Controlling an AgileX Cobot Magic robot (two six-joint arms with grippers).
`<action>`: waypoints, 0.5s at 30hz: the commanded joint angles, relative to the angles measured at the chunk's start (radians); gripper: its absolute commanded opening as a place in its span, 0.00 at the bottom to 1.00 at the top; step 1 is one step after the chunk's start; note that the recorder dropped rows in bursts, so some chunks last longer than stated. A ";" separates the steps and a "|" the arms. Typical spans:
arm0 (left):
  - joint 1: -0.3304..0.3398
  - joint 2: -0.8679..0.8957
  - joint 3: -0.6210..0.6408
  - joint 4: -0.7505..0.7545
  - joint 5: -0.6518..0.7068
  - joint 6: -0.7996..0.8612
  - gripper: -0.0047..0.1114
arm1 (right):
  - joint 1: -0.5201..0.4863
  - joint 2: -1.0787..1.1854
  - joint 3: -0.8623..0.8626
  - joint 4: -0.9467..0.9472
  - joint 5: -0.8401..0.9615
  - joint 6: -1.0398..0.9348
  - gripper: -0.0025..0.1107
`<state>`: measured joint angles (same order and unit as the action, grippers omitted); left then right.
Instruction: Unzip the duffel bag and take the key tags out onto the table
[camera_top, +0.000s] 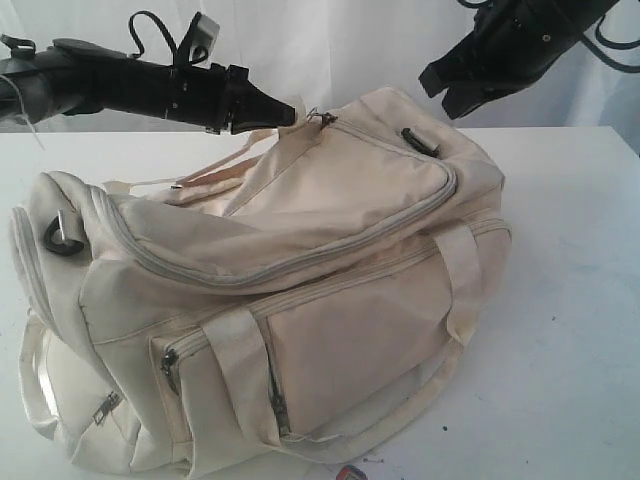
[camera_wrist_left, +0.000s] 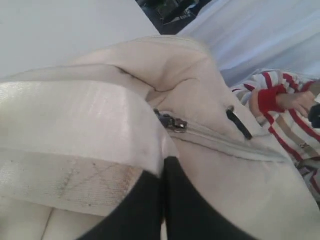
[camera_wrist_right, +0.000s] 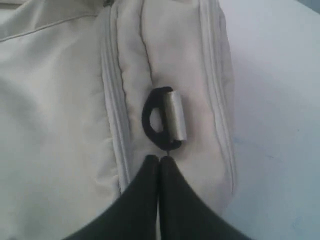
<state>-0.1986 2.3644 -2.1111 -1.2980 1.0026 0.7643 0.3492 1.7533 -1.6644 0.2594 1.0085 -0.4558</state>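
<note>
Since the duffel bag (camera_top: 300, 280) is lying zipped along the bench's near edge, the left gripper (camera_top: 288, 113) is holding its fabric near the zipper pull (camera_wrist_left: 172, 121), the right gripper (camera_wrist_right: 160, 159) hovering above; both are keeping jaws pressed together.

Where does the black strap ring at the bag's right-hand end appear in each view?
Exterior: black strap ring sits upper right of centre, on the duffel bag's top.
Left wrist: ring lies just past the zipper slider.
Right wrist: ring is mid-picture, threaded by its grey loop.
Shared landmark: the grey zipper track alongside it.
</note>
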 joint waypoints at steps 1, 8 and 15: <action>0.001 -0.062 -0.006 -0.043 0.139 0.046 0.04 | 0.000 0.008 0.002 0.082 -0.056 -0.156 0.02; 0.003 -0.084 -0.006 -0.039 0.218 0.074 0.04 | 0.000 0.090 0.000 0.110 -0.153 -0.230 0.13; 0.003 -0.084 -0.006 -0.089 0.219 0.151 0.04 | 0.009 0.123 0.000 0.244 -0.397 -0.423 0.38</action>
<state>-0.1949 2.3179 -2.1111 -1.2715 1.1048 0.8849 0.3492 1.8795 -1.6644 0.4590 0.7316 -0.7948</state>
